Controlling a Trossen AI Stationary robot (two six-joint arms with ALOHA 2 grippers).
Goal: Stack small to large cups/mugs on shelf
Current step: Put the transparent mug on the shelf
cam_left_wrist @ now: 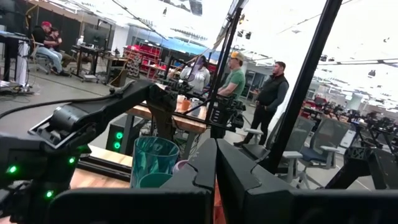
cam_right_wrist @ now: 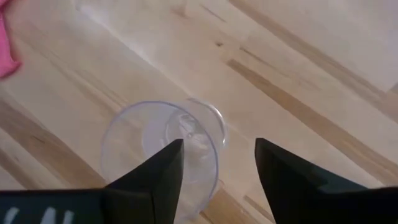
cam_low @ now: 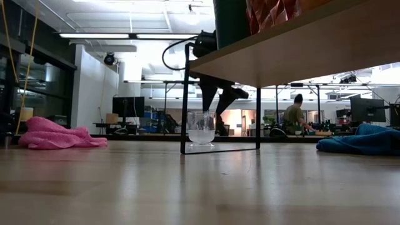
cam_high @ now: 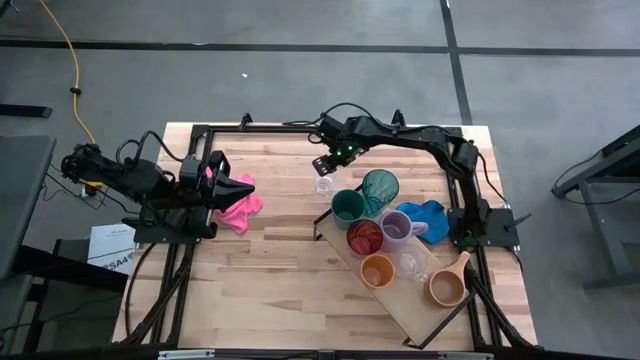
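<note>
A small clear glass (cam_high: 324,184) (cam_right_wrist: 161,149) stands upright on its base on the tabletop, just off the far end of the shelf (cam_high: 410,300). My right gripper (cam_high: 325,168) (cam_right_wrist: 217,168) is open and points steeply down just above the glass's rim. One finger is over the glass's mouth and the other is outside it. On the shelf stand a green cup (cam_high: 347,207), a teal tumbler (cam_high: 380,190), a purple mug (cam_high: 397,227), an orange mug (cam_high: 377,270) and a tan mug (cam_high: 447,288). My left gripper (cam_high: 245,185) (cam_left_wrist: 216,162) waits shut at the table's left.
A pink cloth (cam_high: 240,200) lies under my left gripper, and a blue cloth (cam_high: 430,215) lies right of the shelf. A red glass (cam_high: 364,238) and another clear glass (cam_high: 410,262) also stand on the shelf. The shelf's black legs (cam_low: 185,100) rise close beside the glass. People stand beyond the table.
</note>
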